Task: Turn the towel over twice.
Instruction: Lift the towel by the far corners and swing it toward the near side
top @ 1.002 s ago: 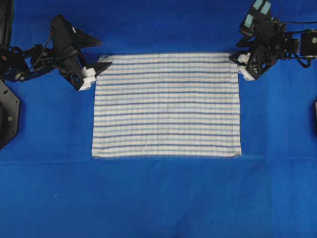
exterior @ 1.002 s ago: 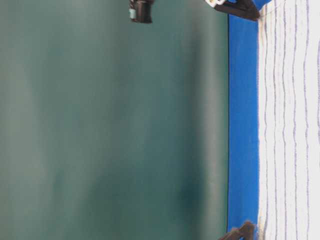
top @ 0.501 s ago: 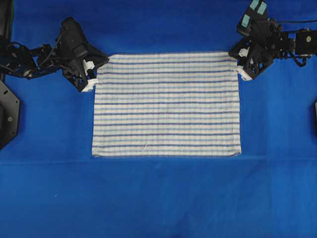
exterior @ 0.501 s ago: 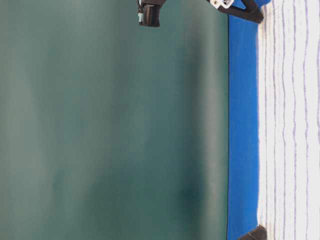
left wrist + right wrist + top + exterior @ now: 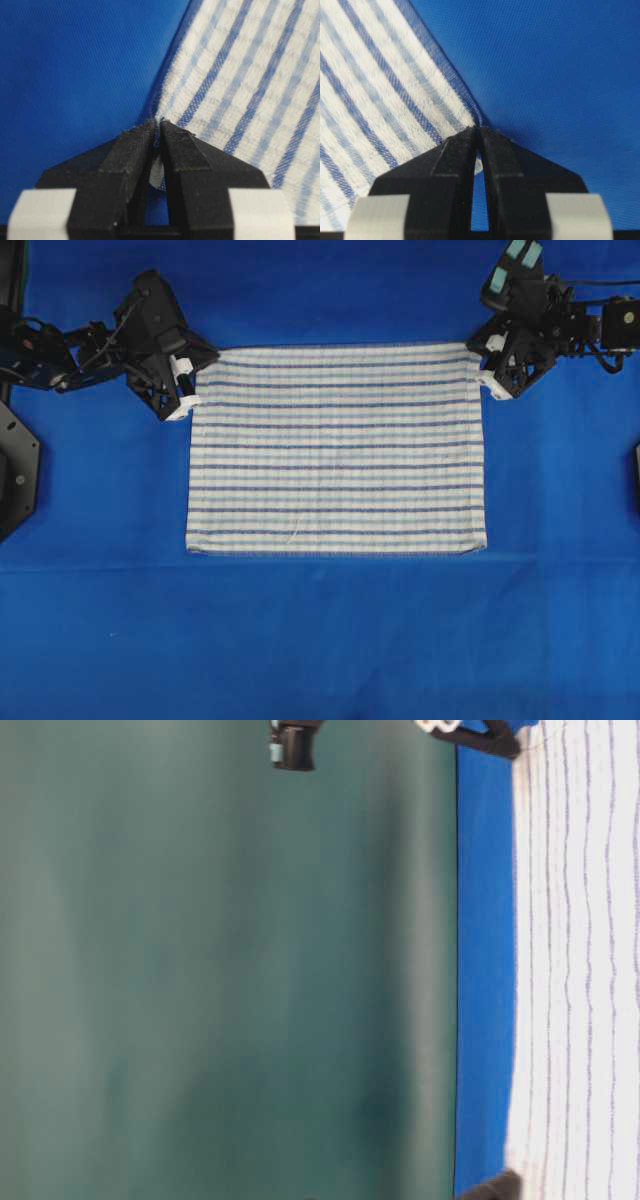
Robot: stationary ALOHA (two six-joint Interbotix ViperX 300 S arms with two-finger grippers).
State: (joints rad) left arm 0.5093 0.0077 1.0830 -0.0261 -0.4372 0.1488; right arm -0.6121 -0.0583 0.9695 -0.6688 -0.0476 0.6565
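The towel (image 5: 336,450) is pinched at its two far corners, the left claw (image 5: 157,126) clamped on one and the right claw (image 5: 479,131) on the other, likely so both can lift it evenly for a flip. One towel, flat on one blue cloth (image 5: 320,640).

No readable text, label, brand, number or sign anywhere. Nothing printed on the towel (image 5: 336,450), just woven stripes. Nothing legible on the blue cloth over the worktop (image 5: 320,640). Pale tape patches on the right arm's housing (image 5: 515,265) look blank, though perhaps too small and blurred to be sure.
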